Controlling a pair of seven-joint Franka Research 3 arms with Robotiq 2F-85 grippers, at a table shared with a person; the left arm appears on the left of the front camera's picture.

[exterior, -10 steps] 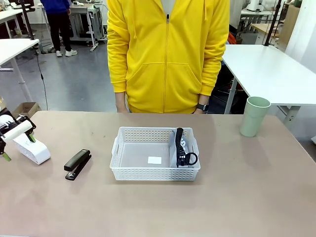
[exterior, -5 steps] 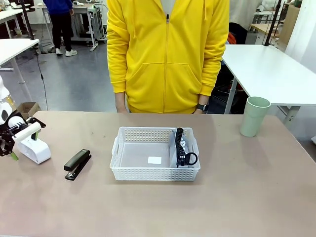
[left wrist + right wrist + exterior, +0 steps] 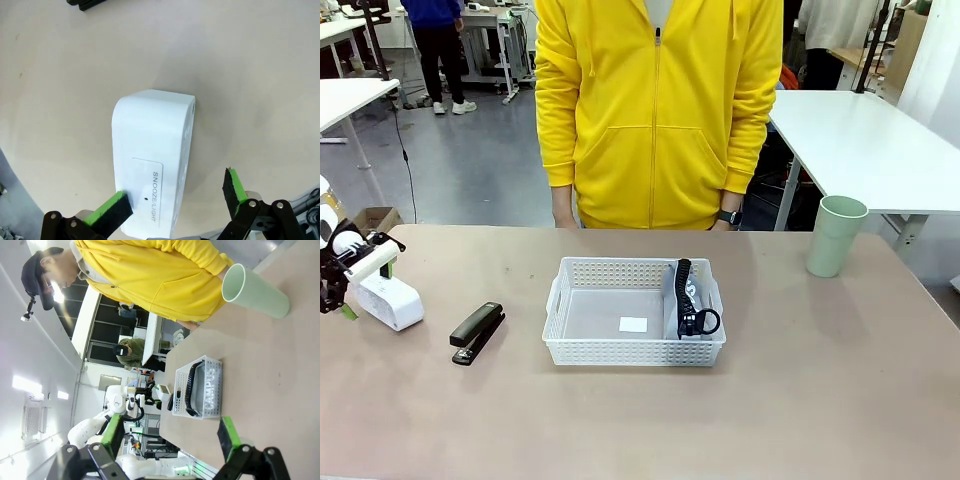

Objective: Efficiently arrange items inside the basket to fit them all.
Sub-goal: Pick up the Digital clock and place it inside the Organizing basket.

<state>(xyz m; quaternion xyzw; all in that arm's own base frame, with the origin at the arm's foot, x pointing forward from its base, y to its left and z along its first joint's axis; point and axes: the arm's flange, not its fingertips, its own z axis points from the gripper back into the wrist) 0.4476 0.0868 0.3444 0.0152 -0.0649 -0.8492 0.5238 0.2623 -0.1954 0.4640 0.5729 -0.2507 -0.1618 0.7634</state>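
Note:
The white basket [image 3: 570, 330] stands mid-table, and the grey "CAMPUS" pouch [image 3: 691, 298] with its black strap stands on edge along the basket's right side. A black stapler [image 3: 477, 332] lies to the left of the basket. Farther left sits the small white rounded box [image 3: 392, 304], and my left gripper [image 3: 360, 285] hangs over it. In the left wrist view that gripper [image 3: 172, 200] is open and straddles the near end of the box [image 3: 150, 150]. The pale green cup [image 3: 836, 235] stands at the far right. My right gripper [image 3: 170, 435] is open and holds nothing, well back from the basket [image 3: 199, 391].
A person in a yellow hoodie [image 3: 658, 110] stands at the table's far edge behind the basket, arms hanging down. Bare tabletop [image 3: 800, 400] stretches in front of and to the right of the basket. White tables stand beyond the far edge.
My left gripper has shifted slightly right and downward over the white box. The box, stapler, basket and cup have stayed where they were.

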